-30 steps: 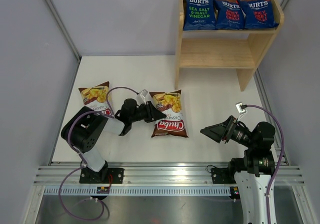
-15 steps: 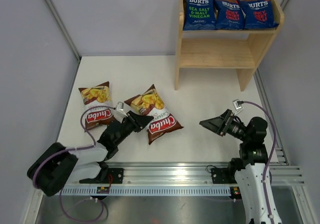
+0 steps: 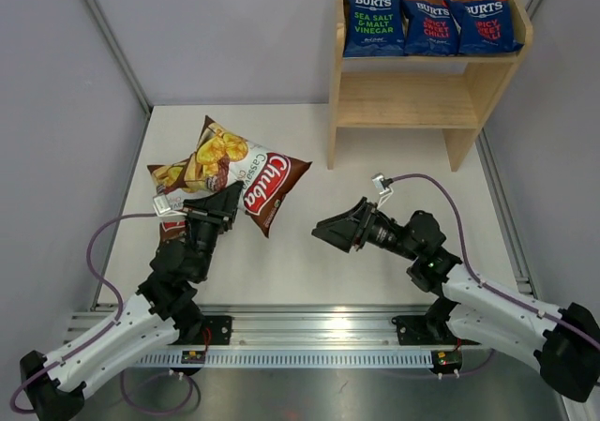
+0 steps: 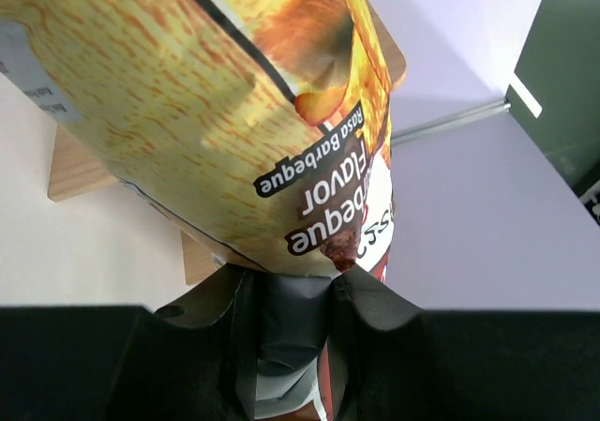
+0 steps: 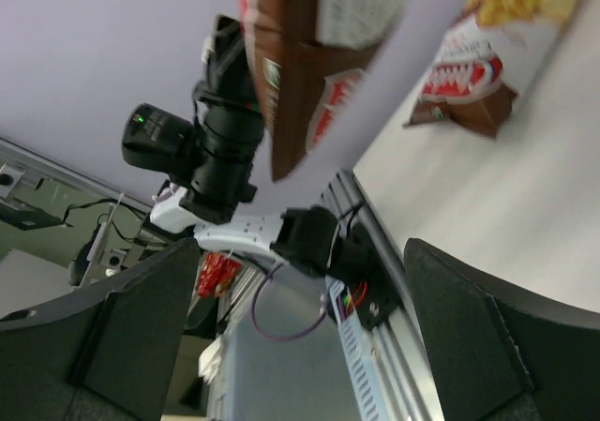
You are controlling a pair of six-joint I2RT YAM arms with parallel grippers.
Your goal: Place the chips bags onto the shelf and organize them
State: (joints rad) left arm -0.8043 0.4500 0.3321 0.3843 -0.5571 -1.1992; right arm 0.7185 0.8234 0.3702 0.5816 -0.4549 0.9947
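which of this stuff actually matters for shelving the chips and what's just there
Part of the job:
- brown-white glossy Chuba chips bag, gripped in the left tool
- second Chuba bag, flat on the white table
- three dark blue BURTS bags, on the top tier
- light wooden two-tier shelf

Just there:
- silver aluminium rail
- purple cables

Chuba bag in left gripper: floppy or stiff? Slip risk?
Probably fairly stiff: the held Chuba bag stands puffed out from the left gripper, not drooping. Likely light, since a pinch at one edge carries it. The glossy film may slip or swing, as only that edge is gripped.
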